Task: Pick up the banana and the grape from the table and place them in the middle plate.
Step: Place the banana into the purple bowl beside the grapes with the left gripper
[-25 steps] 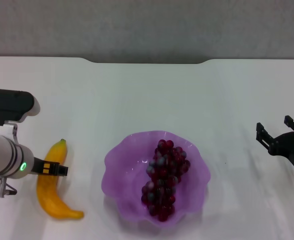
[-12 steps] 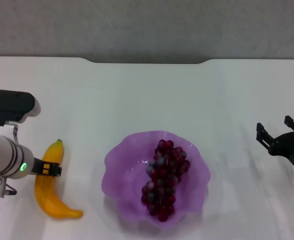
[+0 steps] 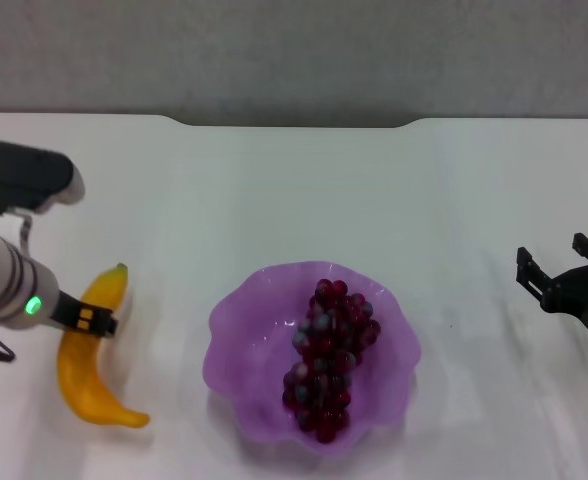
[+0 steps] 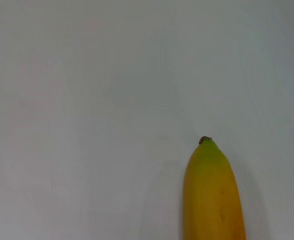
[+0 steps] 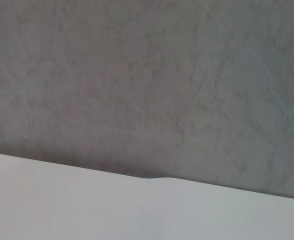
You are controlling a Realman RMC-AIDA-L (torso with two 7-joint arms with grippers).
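Observation:
The banana (image 3: 86, 380) is at the left of the white table (image 3: 274, 190), curved, with its green tip pointing to the far side. My left gripper (image 3: 84, 319) is shut across its middle and holds it. The left wrist view shows the banana's (image 4: 214, 200) green-tipped end over bare table. The grape bunch (image 3: 329, 345) lies inside the purple middle plate (image 3: 230, 312) at the centre front. My right gripper (image 3: 552, 264) is open and empty at the right edge, well away from the plate.
The table's notched far edge (image 3: 294, 124) meets a grey wall (image 3: 294, 50). The right wrist view shows only that wall (image 5: 147, 75) and the table's far edge (image 5: 147, 177). White tabletop lies between the banana and the plate.
My left gripper and the banana have moved together slightly upwards. The grapes, the plate and the right gripper have stayed put.

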